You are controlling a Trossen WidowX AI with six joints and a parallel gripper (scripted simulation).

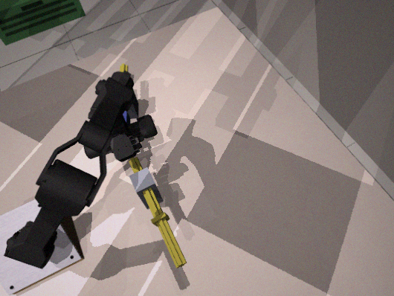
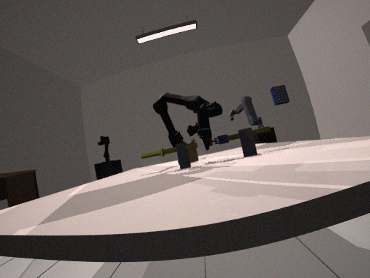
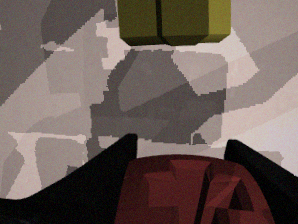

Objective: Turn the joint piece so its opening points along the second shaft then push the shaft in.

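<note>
The red joint piece lies between the black fingers of my gripper. A thin red part of it shows beside the fingers in the exterior view, next to the blue hinge part on the fixed shaft. That shaft runs through its grey block. The yellow second shaft, with a collar, passes through another grey block. Its near end stands apart from the red piece in the wrist view. The arm hides the joint in the top view; where its opening points is unclear.
The arm's pale base plate lies at the lower left in the top view. A small wooden-coloured block stands behind the second shaft's block. Hard shadows cross the table top. Other robots stand in the background.
</note>
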